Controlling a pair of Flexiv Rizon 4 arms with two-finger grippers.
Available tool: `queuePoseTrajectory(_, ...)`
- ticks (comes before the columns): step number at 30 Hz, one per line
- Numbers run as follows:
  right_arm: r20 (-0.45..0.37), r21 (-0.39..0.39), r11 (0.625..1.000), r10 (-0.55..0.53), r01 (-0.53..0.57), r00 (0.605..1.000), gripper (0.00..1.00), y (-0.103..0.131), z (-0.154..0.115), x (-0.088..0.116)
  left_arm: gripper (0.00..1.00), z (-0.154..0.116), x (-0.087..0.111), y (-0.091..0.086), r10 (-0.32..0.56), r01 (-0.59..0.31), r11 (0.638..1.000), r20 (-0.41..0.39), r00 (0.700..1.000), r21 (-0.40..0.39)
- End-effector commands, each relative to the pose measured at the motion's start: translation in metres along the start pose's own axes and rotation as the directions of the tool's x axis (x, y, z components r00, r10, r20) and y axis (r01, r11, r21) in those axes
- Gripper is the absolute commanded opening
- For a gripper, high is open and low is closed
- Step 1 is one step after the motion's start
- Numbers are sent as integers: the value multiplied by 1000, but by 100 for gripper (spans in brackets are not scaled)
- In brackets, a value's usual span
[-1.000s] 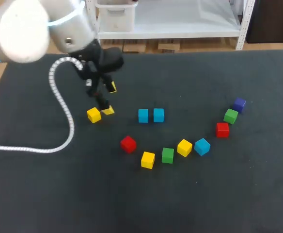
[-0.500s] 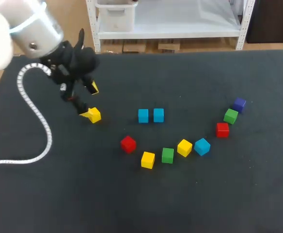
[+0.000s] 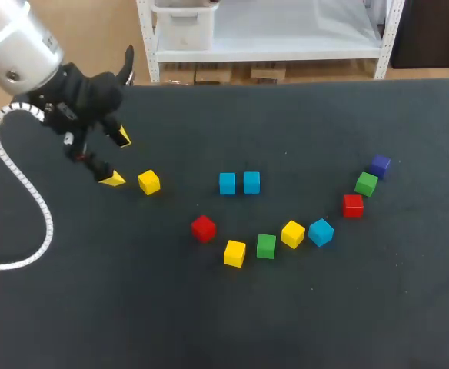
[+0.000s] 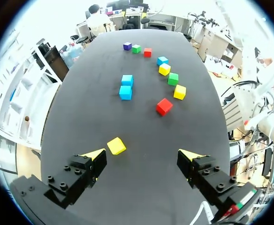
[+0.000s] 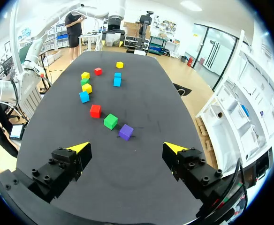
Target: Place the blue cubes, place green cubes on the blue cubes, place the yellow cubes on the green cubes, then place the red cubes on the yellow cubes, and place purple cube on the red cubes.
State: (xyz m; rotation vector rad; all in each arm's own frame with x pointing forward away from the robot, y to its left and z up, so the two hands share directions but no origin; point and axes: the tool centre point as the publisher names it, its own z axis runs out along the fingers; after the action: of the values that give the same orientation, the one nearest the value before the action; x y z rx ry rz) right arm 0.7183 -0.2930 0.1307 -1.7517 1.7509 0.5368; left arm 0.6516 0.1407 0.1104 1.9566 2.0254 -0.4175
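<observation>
Head view: left tool (image 3: 118, 158) wide, empty, upper left; right tool (image 5: 126, 149) wide too. Two blue cubes (image 3: 227, 183) laid; next, likely grasping the third blue cube (image 3: 320, 231).

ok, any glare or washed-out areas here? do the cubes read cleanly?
Head view: even light, a highlight on the left arm, its shell pale; the lone yellow cube stands out against the dark table. Left wrist view: room beyond washed out, table edges bowed, left gripper tips clear. Right wrist view: same bowing, purple cube distinct.
</observation>
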Motion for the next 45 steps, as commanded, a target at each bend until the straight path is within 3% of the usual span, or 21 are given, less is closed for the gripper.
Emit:
queuePoseTrajectory(1, 1, 2, 1000, -1, 1, 1000, 100, 1, 0, 0, 100, -7, -1, -1, -2, 2, 1000, -3, 1000, -1)
queuePoseTrajectory(18, 1, 2, 1000, -1, 1, 1000, 100, 1, 0, 0, 100, -8, -3, -1, -6, 6, 1000, -14, 1000, 11)
queuePoseTrajectory(20, -49, -85, 991, -103, 99, 993, 100, -2, 9, -8, 100, -8, -3, -1, -6, 6, 1000, -14, 1000, 11)
queuePoseTrajectory(23, -104, -200, 949, -267, 243, 958, 100, -5, 25, -19, 100, -8, -3, -1, -6, 6, 1000, -14, 1000, 11)
queuePoseTrajectory(25, -43, -243, 901, -379, 359, 924, 100, -4, 33, -29, 100, -8, -3, -1, -6, 6, 1000, -14, 1000, 11)
queuePoseTrajectory(28, -73, -334, 838, -480, 432, 874, 100, 0, 48, -42, 100, -8, -3, -1, -6, 6, 1000, -14, 1000, 11)
queuePoseTrajectory(30, -32, -374, 778, -554, 504, 832, 100, 8, 61, -53, 100, -8, -3, -1, -6, 6, 1000, -14, 1000, 11)
queuePoseTrajectory(32, -28, -407, 749, -582, 522, 813, 100, 15, 72, -60, 100, -8, -3, -1, -6, 6, 1000, -14, 1000, 11)
queuePoseTrajectory(36, 48, -461, 643, -671, 612, 740, 100, 36, 96, -75, 100, -8, -3, -1, -6, 6, 1000, -14, 1000, 11)
queuePoseTrajectory(38, 80, -497, 603, -684, 624, 725, 100, 44, 106, -78, 100, -8, -3, -1, -6, 6, 1000, -14, 1000, 11)
queuePoseTrajectory(41, 97, -529, 565, -701, 633, 707, 100, 57, 120, -80, 100, -8, -3, -1, -6, 6, 1000, -14, 1000, 11)
queuePoseTrajectory(45, 125, -529, 554, -698, 643, 705, 100, 73, 137, -81, 100, -8, -3, -1, -6, 6, 1000, -14, 1000, 11)
